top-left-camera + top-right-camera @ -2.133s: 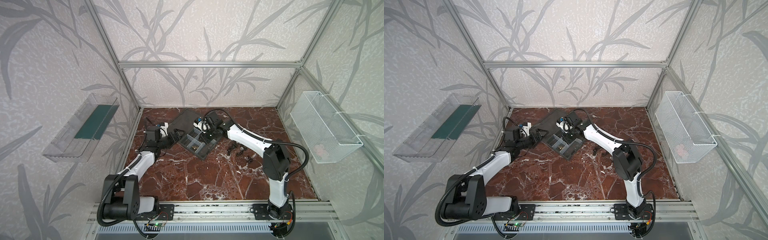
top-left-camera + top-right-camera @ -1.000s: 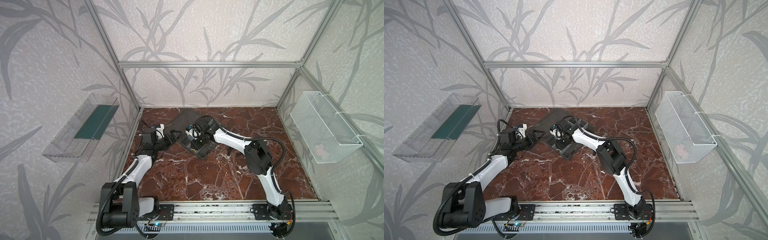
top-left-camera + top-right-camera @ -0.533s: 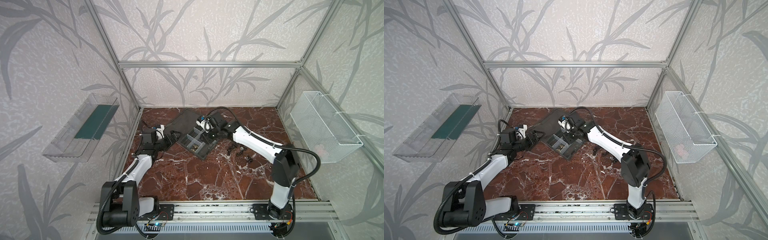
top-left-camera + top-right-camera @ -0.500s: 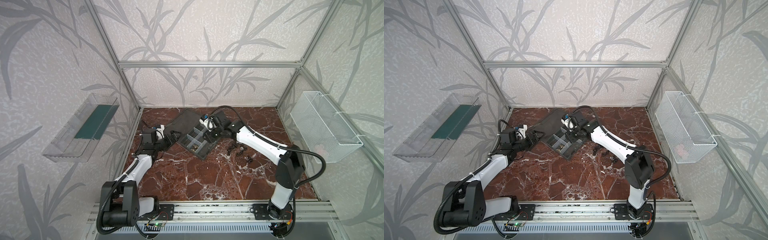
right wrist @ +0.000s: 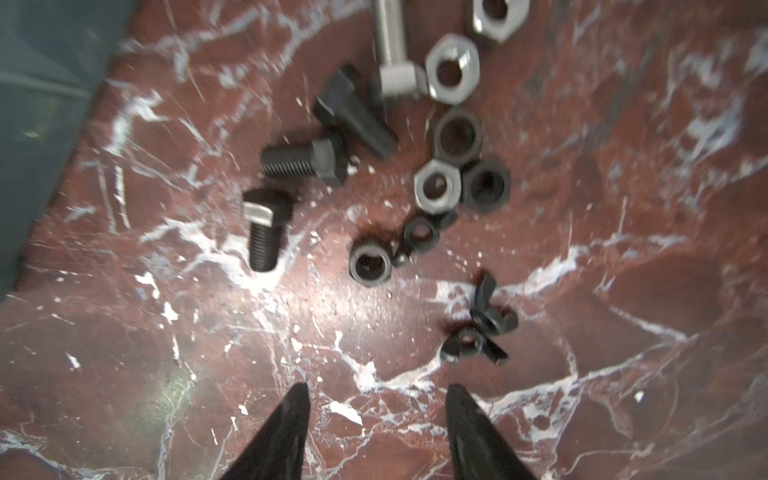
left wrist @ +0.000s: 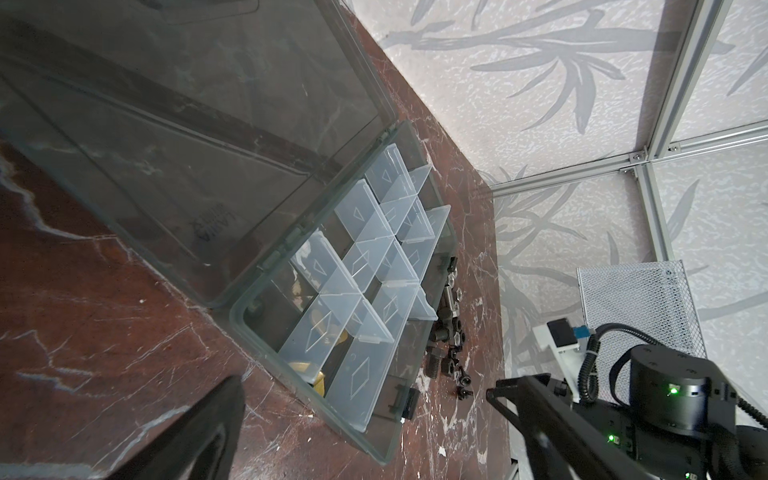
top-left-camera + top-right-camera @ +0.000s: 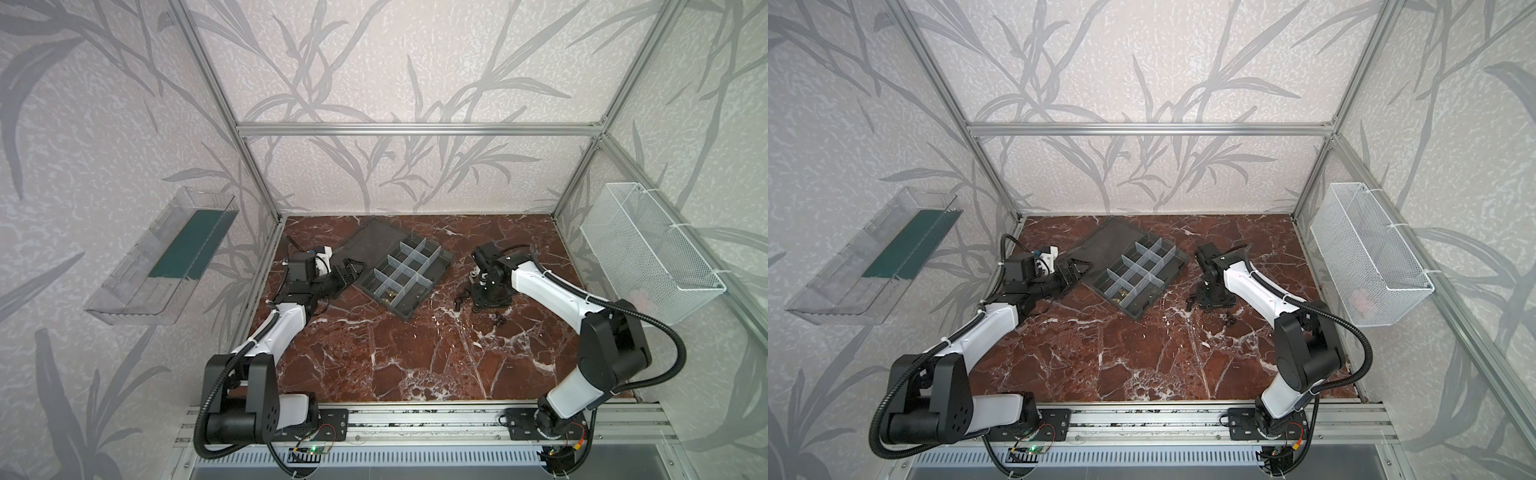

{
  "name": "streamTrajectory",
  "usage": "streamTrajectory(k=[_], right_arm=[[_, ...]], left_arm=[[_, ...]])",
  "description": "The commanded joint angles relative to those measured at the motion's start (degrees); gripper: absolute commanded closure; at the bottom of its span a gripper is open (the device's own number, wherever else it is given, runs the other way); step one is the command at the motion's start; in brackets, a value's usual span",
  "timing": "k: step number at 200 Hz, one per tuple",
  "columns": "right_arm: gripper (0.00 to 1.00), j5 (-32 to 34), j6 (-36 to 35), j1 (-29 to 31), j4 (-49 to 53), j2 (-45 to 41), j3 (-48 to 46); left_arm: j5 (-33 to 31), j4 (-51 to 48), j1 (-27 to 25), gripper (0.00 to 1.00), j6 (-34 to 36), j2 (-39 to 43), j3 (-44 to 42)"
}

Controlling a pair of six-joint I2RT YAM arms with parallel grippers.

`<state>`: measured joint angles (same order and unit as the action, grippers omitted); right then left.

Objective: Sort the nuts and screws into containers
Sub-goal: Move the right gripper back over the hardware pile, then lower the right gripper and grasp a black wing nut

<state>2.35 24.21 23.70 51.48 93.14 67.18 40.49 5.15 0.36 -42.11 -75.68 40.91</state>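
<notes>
While the right tool [image 5: 376,390] hangs over the desk [image 5: 124,395] with jaws apart and nothing between them, the loose hardware lies just beyond its tips, outside the box. Nearest are two black wing nuts [image 5: 478,328], touching and perhaps interlocked: a grasp on one may drag up both. Beyond them lie the nuts [image 5: 438,191], dark and silver, several touching. Jaws closing on one would likely push its neighbours or pinch two at once, and a flat nut may slip from narrow tips. Beside these lie the screws [image 5: 303,162], three black and one silver, two of them touching at the head; a round shaft caught off centre can roll away. Farther off, the box [image 7: 430,286] stands with its lid [image 7: 374,241] laid flat on the desk. Its cells [image 6: 365,208] are small and their dividers thin, so a piece let go from too high could bounce into the wrong cell or out. One cell near a corner holds brass pieces [image 6: 320,376]. The left tool [image 7: 350,270], jaws spread and empty, hovers just beside the box's edge; a careless advance would shove the box and shift the target cells.
</notes>
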Motion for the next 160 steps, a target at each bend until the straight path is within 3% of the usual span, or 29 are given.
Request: streamTrajectory(k=[1, 76, 160], right_arm=[[0.46, -0.1, 8.0, -1.3, 1.3, -2.6, -3.4], [0.45, 1.2, 11.3, -3.5, -1.2, -0.9, -8.8], [0.44, -4.2, 11.3, -8.6, -8.2, 1.0, -12.9]], left_arm=[[0.7, 0.6, -0.4, 0.0, 0.2, -0.7, 1.6], [1.5, 1.5, -0.4, 0.01, -0.2, -1.7, 1.8], [1.3, 2.1, -0.5, 0.0, -0.4, -2.0, 1.5]])
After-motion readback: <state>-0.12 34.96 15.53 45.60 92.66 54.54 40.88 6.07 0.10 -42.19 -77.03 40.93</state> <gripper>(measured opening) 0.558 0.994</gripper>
